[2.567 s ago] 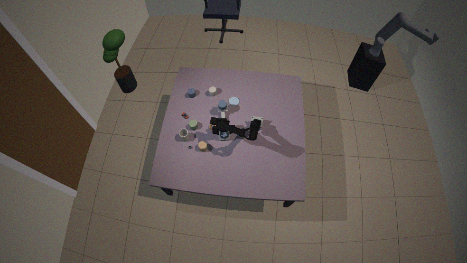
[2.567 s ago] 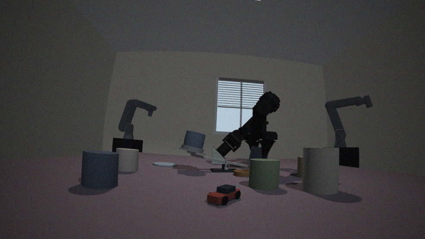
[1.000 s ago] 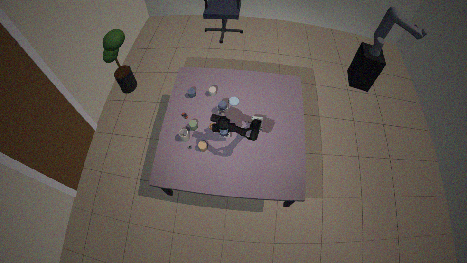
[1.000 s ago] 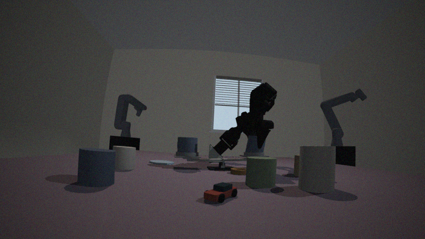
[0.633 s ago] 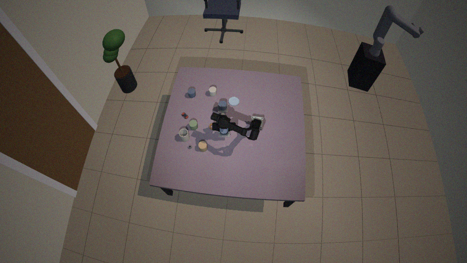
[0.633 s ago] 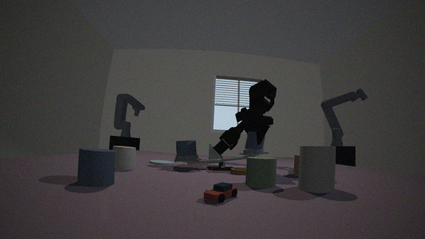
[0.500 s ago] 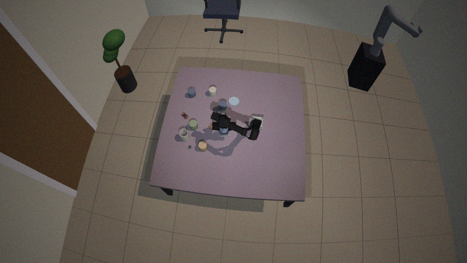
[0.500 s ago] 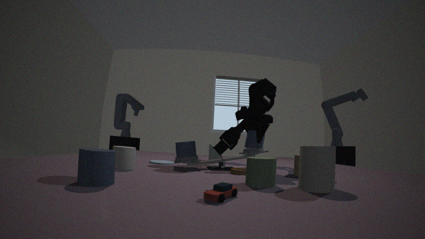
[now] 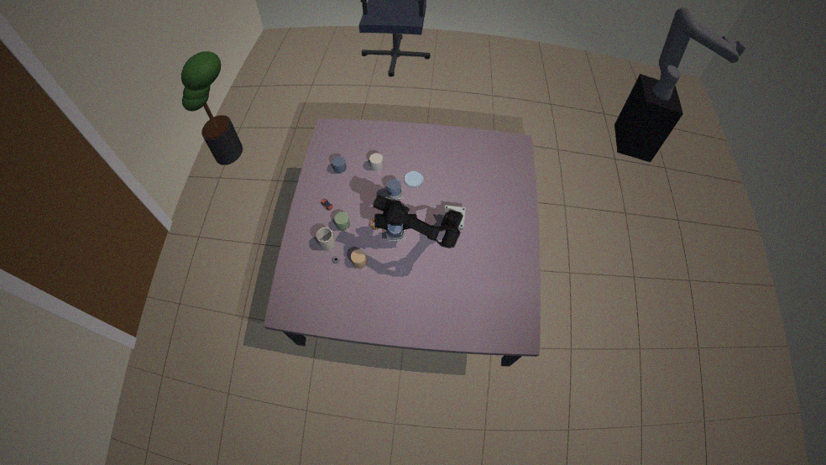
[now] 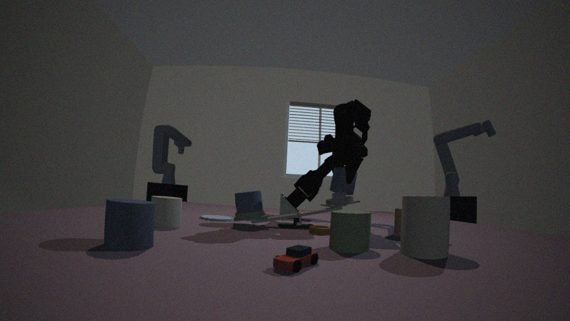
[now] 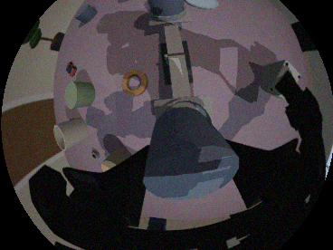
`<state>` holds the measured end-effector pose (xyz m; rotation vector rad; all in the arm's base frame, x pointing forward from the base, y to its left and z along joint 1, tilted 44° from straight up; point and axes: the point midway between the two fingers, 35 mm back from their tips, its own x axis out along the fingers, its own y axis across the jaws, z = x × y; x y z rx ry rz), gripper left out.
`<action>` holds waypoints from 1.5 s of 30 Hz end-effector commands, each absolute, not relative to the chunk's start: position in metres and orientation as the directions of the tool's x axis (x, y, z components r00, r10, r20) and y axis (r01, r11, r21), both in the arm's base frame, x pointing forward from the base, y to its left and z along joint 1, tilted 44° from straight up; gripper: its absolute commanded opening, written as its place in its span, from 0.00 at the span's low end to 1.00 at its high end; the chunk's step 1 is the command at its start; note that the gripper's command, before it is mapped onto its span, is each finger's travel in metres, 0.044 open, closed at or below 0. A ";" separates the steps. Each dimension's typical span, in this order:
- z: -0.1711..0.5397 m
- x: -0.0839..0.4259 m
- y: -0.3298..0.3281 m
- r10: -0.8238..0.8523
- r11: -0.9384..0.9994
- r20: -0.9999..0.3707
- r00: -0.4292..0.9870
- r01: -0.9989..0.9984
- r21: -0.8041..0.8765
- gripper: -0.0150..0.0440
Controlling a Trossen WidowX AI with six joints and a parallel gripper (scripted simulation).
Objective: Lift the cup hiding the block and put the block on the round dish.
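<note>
My gripper is shut on one blue-grey cup. The cup is upright over the raised end of the balance, at or just above its pan; I cannot tell whether they touch. The beam slopes down to the other end. There the second blue-grey cup stands on its pan, slightly tilted. The pale round dish lies beside that second cup, with nothing seen on it. No block shows.
An orange ring lies beside the balance. Beyond are a green cylinder, a grey open cup, a tan cylinder and a red car. Blue and cream cylinders stand past the second cup.
</note>
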<state>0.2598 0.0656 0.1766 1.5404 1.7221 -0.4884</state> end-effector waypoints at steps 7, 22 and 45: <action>0.188 0.260 0.056 0.667 0.184 -0.744 0.043 0.958 0.221 0.25; 0.203 0.258 0.043 0.660 0.165 -0.748 0.068 0.958 0.233 0.25; 0.210 0.256 0.037 0.661 0.152 -0.747 0.078 0.960 0.235 0.25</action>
